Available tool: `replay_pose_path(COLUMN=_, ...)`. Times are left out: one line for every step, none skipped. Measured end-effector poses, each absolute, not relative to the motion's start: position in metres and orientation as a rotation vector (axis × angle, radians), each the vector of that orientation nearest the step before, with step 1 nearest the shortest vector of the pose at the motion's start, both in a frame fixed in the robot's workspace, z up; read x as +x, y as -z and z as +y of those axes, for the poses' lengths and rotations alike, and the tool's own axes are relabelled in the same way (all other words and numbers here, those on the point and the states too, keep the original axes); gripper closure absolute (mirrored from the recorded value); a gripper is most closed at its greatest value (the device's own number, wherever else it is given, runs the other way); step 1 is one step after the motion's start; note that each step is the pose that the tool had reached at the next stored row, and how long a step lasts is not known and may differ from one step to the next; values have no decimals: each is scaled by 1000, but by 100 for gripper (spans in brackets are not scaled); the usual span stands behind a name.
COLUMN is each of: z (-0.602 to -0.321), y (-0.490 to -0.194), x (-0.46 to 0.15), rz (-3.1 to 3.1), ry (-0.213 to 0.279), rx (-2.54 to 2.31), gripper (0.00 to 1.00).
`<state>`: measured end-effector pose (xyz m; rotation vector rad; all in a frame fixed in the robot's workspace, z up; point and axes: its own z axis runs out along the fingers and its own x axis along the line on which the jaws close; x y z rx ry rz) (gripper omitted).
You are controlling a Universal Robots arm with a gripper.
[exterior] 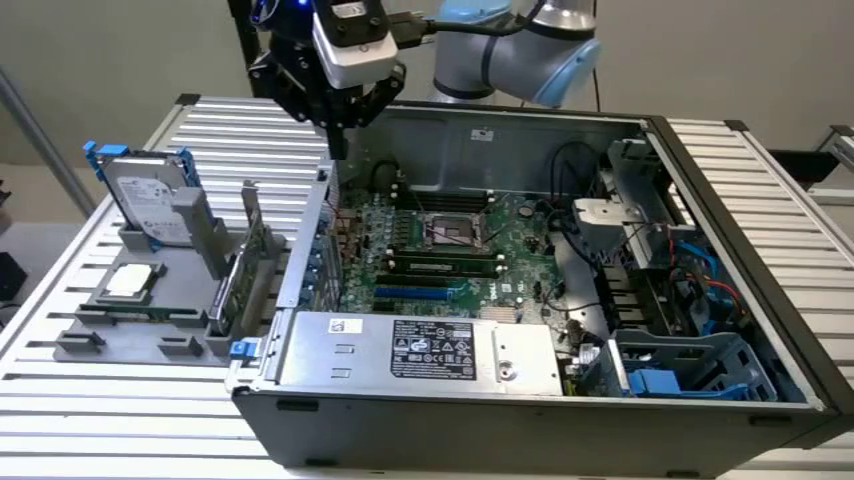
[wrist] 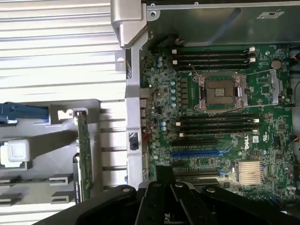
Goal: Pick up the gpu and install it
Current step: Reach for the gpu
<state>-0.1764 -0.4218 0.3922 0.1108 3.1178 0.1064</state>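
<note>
Pre-grasp: the empty hand point(exterior: 338, 124), pressed together, is hovering upper left, needing opening to take the gpu point(exterior: 244, 275) below

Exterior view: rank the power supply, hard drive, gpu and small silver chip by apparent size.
1. Power supply
2. Hard drive and gpu: left unranked, since the gpu stands nearly edge-on to the camera
3. Silver chip

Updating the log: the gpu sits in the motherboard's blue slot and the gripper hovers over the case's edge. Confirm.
Wrong: the exterior view shows the gpu standing upright in the gray holder outside the case. The gripper does hover over the case's edge.
</note>
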Motion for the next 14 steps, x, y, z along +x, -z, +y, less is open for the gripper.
replay_pose_path(z=-423, y=-392, x=-181, rz=3118, ry=-106, rx=111, gripper=100)
replay_pose_path(z=-424, y=-392, x=-185, rz=3118, ry=-106, rx=111, gripper=100)
replay_pose_path(z=-425, y=-392, x=-189, rz=3118, ry=-105, rx=111, gripper=100)
replay_pose_path(z=-426, y=-391, x=-194, rz=3118, ry=-105, rx=111, gripper=100)
replay_pose_path(z=-427, y=-391, x=-198, rz=3118, ry=-104, rx=111, gripper=100)
replay_pose_path(z=-428, y=-391, x=-202, rz=3118, ry=-103, rx=111, gripper=100)
replay_pose_path(z=-428, y=-390, x=-206, rz=3118, ry=-103, rx=111, gripper=100)
replay_pose_path(z=-429, y=-390, x=-210, rz=3118, ry=-102, rx=111, gripper=100)
replay_pose_path(z=-430, y=-389, x=-214, rz=3118, ry=-101, rx=111, gripper=100)
replay_pose_path(z=-430, y=-389, x=-218, rz=3118, ry=-100, rx=111, gripper=100)
replay_pose_path(z=-431, y=-388, x=-222, rz=3118, ry=-99, rx=111, gripper=100)
replay_pose_path(z=-432, y=-387, x=-226, rz=3118, ry=-97, rx=111, gripper=100)
replay_pose_path(z=-432, y=-387, x=-229, rz=3118, ry=-96, rx=111, gripper=100)
replay_pose_path(z=-433, y=-386, x=-233, rz=3118, ry=-95, rx=111, gripper=100)
